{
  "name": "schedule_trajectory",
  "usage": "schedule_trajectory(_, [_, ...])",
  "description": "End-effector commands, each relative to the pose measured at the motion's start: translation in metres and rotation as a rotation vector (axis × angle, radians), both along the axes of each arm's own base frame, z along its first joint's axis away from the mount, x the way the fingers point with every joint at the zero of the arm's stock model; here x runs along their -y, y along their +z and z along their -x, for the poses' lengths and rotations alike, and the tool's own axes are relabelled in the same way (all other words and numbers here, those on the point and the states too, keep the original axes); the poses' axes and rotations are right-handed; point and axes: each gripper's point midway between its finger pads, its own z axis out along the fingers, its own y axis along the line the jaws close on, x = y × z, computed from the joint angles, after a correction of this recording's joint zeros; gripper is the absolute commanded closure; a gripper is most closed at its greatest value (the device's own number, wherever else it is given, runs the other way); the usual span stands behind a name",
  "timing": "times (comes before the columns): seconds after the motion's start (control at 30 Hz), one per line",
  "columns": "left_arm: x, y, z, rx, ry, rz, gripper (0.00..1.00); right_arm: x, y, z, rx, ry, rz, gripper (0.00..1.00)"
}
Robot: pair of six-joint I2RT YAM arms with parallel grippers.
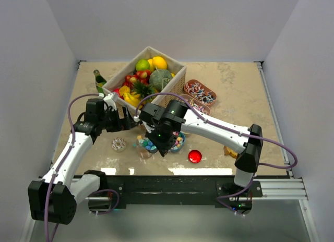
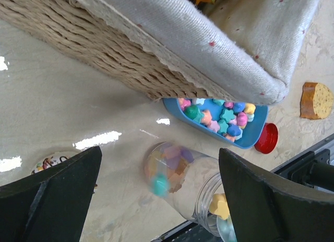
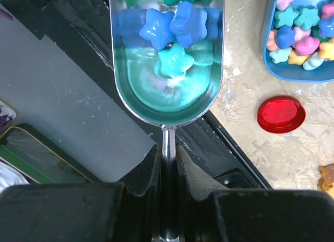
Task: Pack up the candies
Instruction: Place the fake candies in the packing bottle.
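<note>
Now the right gripper pinches the scoop, candies at its far end. Jar sits just ahead of the open left gripper.

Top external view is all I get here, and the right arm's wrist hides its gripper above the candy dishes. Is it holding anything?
Observer: Yes. The right gripper is shut on the handle of a metal scoop carrying blue and teal star candies.
Operator: Is the left gripper gripping the jar?
Observer: No. The left gripper is open, its fingers spread wide on either side of the clear jar.
Operator: Is the jar capped?
Observer: No, its mouth shows no cap. A red lid lies beside the blue tray.
</note>
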Motion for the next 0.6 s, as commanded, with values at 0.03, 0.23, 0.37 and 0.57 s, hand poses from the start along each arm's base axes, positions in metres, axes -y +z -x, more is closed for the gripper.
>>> schedule_trajectory(0.03, [0.005,0.007,-0.008,0.047,-0.017,0.027,0.00,0.028,0.003,0.021,-0.094,-0.002,0.070,1.00])
schedule_trajectory(0.23, [0.005,0.002,-0.008,0.039,-0.021,0.020,0.00,0.035,0.001,0.028,-0.118,0.001,0.078,1.00])
schedule_trajectory(0.37, [0.005,0.000,-0.009,0.030,-0.019,0.021,0.00,0.036,0.003,0.029,-0.137,-0.002,0.065,1.00])
schedule_trajectory(0.57, [0.005,-0.001,-0.009,0.030,-0.017,0.022,0.00,0.036,0.015,0.017,-0.141,-0.047,0.015,1.00])
